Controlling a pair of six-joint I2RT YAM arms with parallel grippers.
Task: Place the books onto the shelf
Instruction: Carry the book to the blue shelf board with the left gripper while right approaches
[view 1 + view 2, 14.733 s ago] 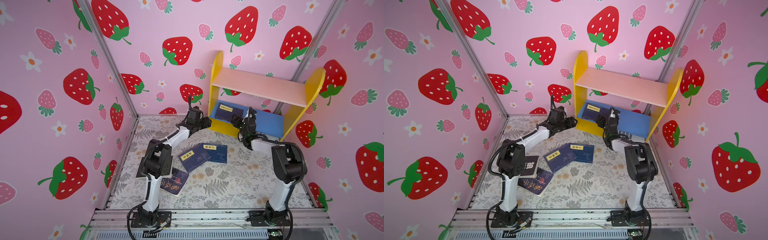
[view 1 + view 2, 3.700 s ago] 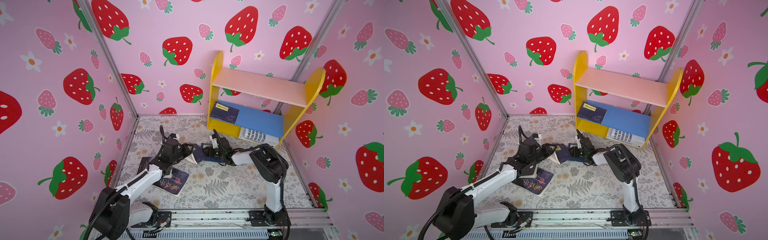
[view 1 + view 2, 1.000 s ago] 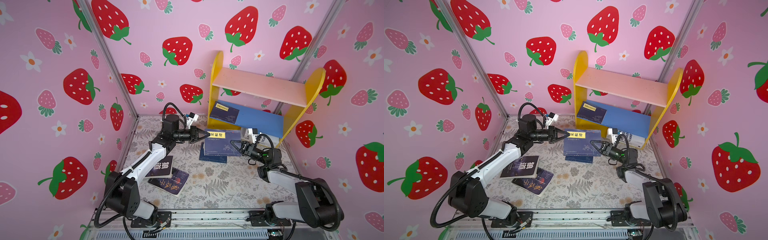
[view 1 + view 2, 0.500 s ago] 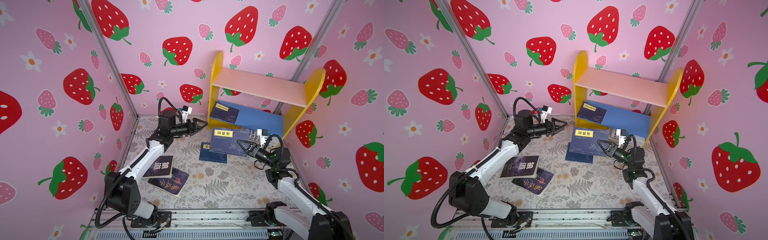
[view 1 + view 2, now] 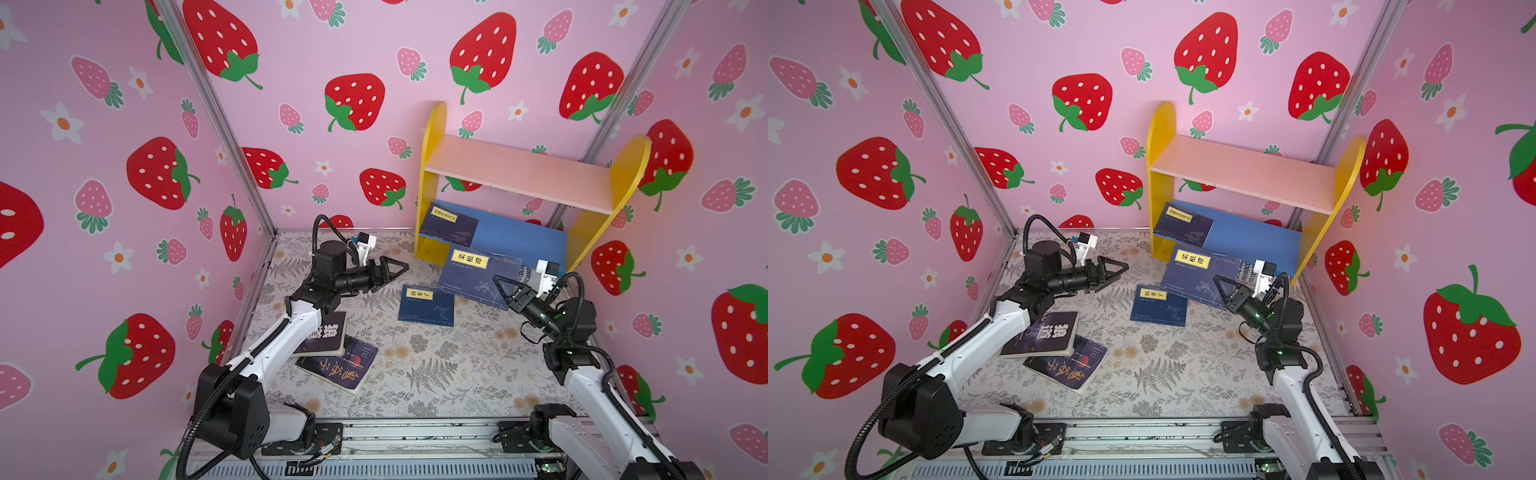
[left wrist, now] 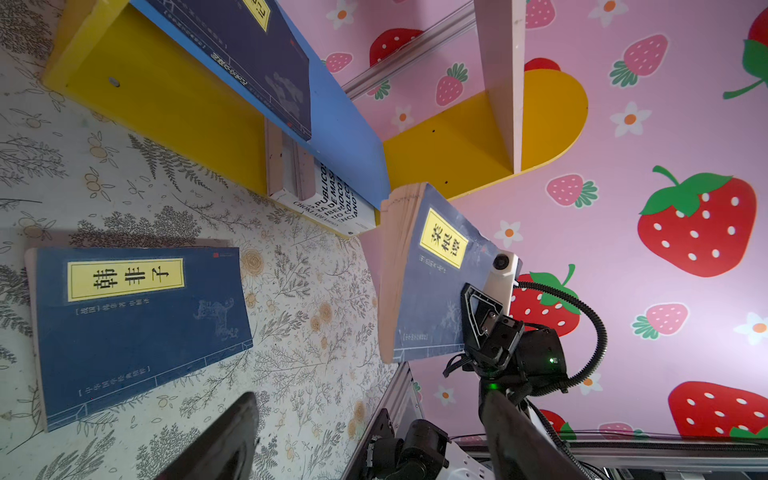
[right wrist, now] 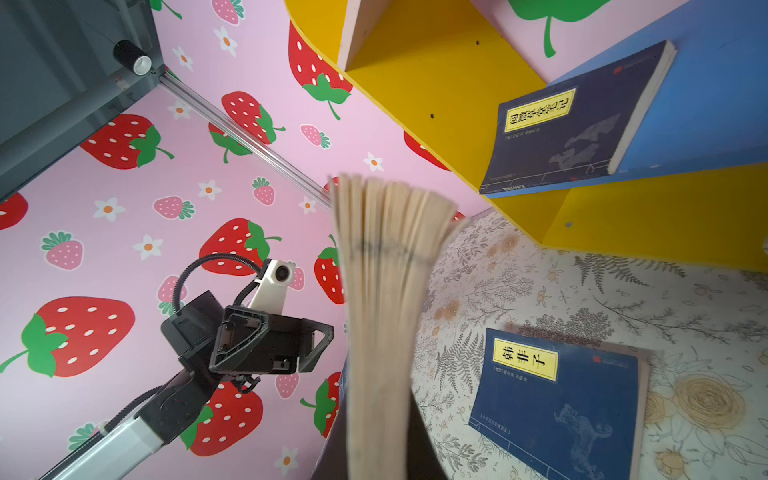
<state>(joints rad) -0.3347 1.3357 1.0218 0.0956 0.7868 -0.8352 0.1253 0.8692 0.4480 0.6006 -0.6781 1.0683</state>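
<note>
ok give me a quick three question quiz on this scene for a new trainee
1. True or false: the left gripper is open and holds nothing.
2. Which book does the right gripper grip? A) a white book B) a navy book with a yellow label C) a dark book with big characters
3. How many books lie on the blue lower board of the shelf?
Key: 1 true; 2 B; 3 one, a second navy book.
</note>
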